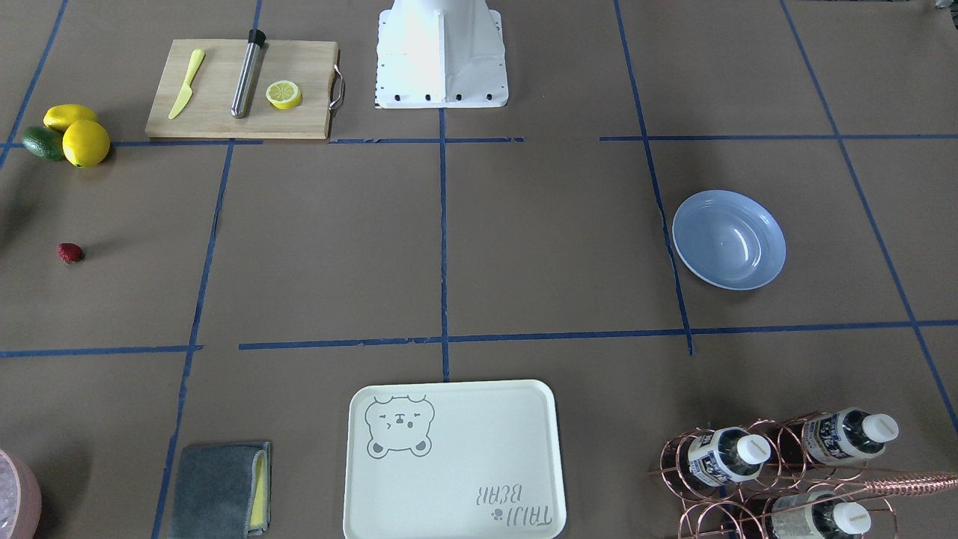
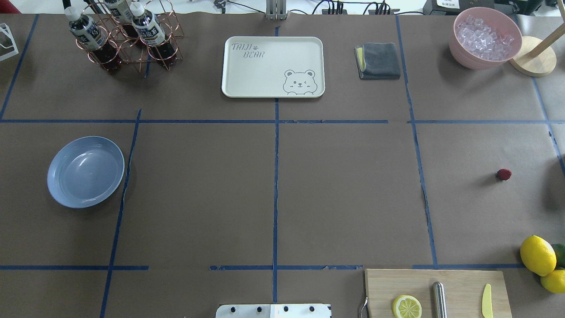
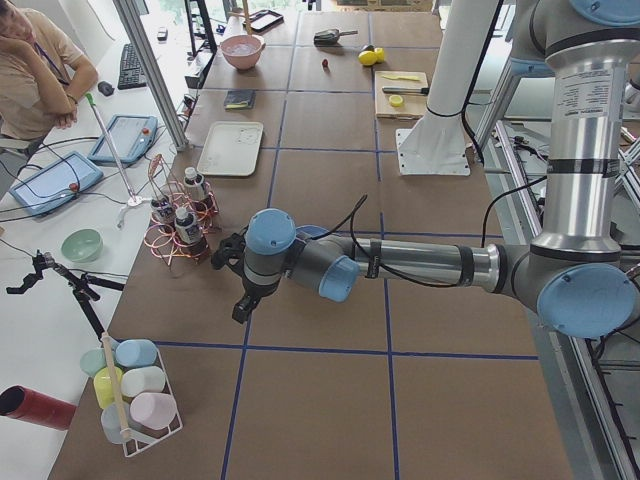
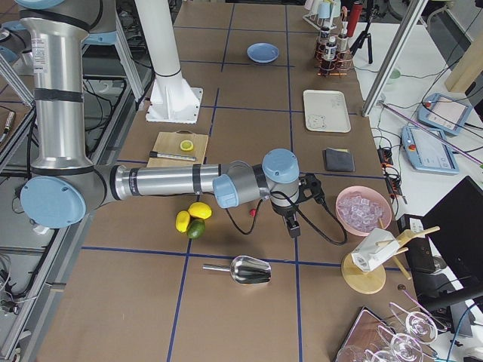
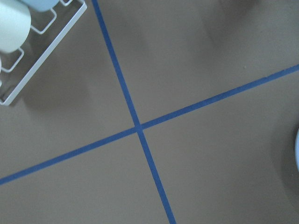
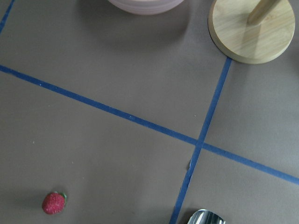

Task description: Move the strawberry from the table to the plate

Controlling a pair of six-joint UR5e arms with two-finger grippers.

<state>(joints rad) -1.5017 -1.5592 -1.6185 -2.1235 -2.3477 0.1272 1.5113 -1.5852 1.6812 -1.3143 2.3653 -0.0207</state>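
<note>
The strawberry (image 1: 69, 253) (image 2: 504, 174) lies alone on the brown table (image 1: 337, 247), far out on my right side. In the right wrist view the strawberry (image 6: 54, 203) sits at the lower left, with no fingers showing. In the exterior right view my right gripper (image 4: 293, 226) hangs a little beside the strawberry (image 4: 253, 212); it is open. The light-blue plate (image 1: 730, 239) (image 2: 86, 171) stands empty on my left side. My left gripper (image 3: 242, 305) hovers near it, and it is open too.
Two lemons (image 2: 537, 255) and an avocado (image 1: 43, 142) lie close to the strawberry. A cutting board (image 1: 243, 88) carries a lemon half, a knife and a steel tube. The bear tray (image 2: 273, 66), grey cloth (image 2: 378, 60), ice bowl (image 2: 485, 37), bottle rack (image 2: 123, 37) and scoop (image 4: 249, 269) stand around.
</note>
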